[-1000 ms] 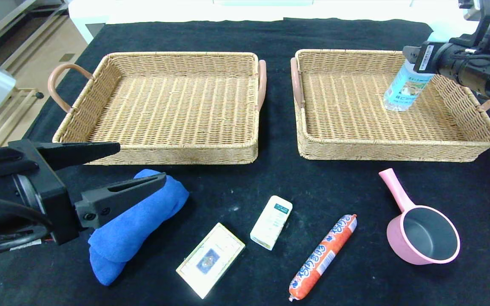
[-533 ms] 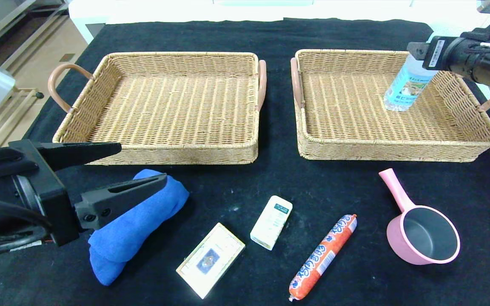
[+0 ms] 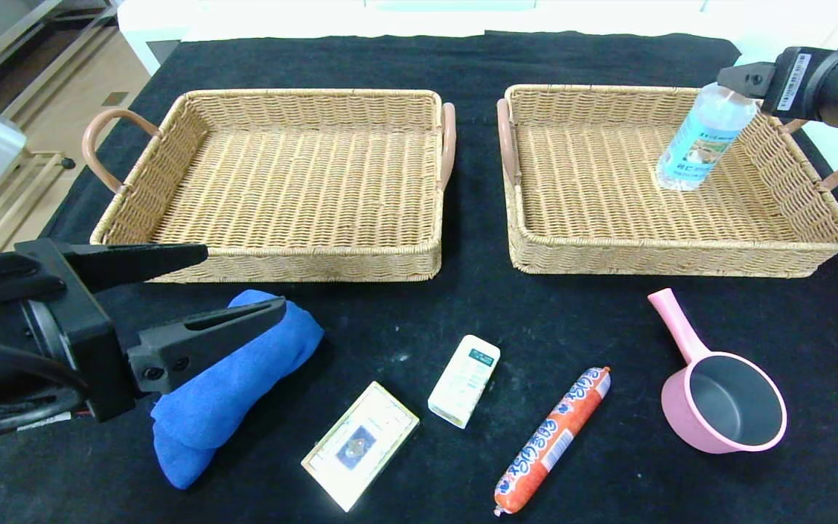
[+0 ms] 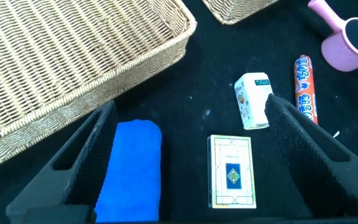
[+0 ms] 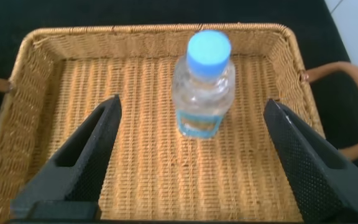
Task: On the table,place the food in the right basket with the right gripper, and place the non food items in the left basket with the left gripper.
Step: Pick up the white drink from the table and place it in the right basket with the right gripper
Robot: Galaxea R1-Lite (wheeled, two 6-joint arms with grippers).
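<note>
Head view: the water bottle [image 3: 705,138] stands upright in the right basket [image 3: 673,251], near its far right corner, and the right gripper [image 3: 735,76] has pulled up and back from it since a second ago, its jaws now clear of the bottle. That drop looks done. The left basket [image 3: 273,255] holds nothing yet. On the bench [image 3: 404,313] wait the blue cloth [image 3: 244,378], the card box [image 3: 361,444], the small white carton [image 3: 464,380], the sausage [image 3: 553,439] and the pink saucepan [image 3: 724,407]. The left gripper [image 3: 241,287] hovers unmoved over the cloth, jaws spread.

Left wrist view: spread jaws frame the blue cloth [image 4: 129,168], with the card box [image 4: 232,171] just beside it; nothing is pinched.

Right wrist view: the jaws stand wide on either side of the water bottle [image 5: 204,84], touching nothing. The bottle stands free on the wicker. The sausage is probably next for this arm.
</note>
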